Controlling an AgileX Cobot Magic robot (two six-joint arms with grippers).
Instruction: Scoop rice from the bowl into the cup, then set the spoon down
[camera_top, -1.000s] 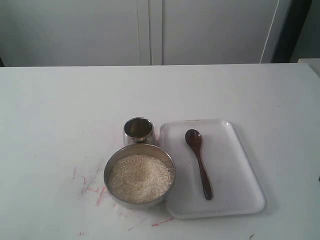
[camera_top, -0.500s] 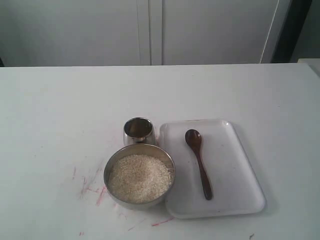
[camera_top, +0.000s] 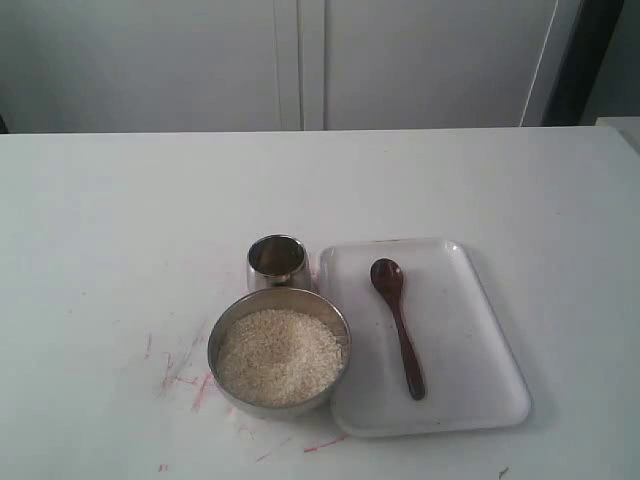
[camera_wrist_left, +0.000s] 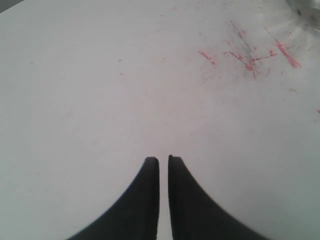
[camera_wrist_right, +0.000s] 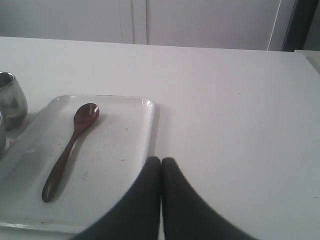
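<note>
The wide steel bowl (camera_top: 280, 352) sits near the table's front, heaped with off-white rice (camera_top: 278, 355). Just behind it stands the small steel cup (camera_top: 277, 262) (camera_wrist_right: 10, 100). To their right the dark wooden spoon (camera_top: 398, 325) (camera_wrist_right: 70, 146) lies on a white tray (camera_top: 470, 340) (camera_wrist_right: 120, 155), its oval end pointing away. Neither arm shows in the exterior view. My left gripper (camera_wrist_left: 163, 160) is slightly open with nothing in it, over bare table. My right gripper (camera_wrist_right: 161, 161) is shut and empty, above the tray's edge, apart from the spoon.
Red scribble marks (camera_top: 185, 378) (camera_wrist_left: 247, 57) stain the white table (camera_top: 120, 220) left of the bowl. White cabinet doors (camera_top: 300, 60) stand behind the table. A curved steel edge (camera_wrist_left: 302, 7) shows in a corner of the left wrist view.
</note>
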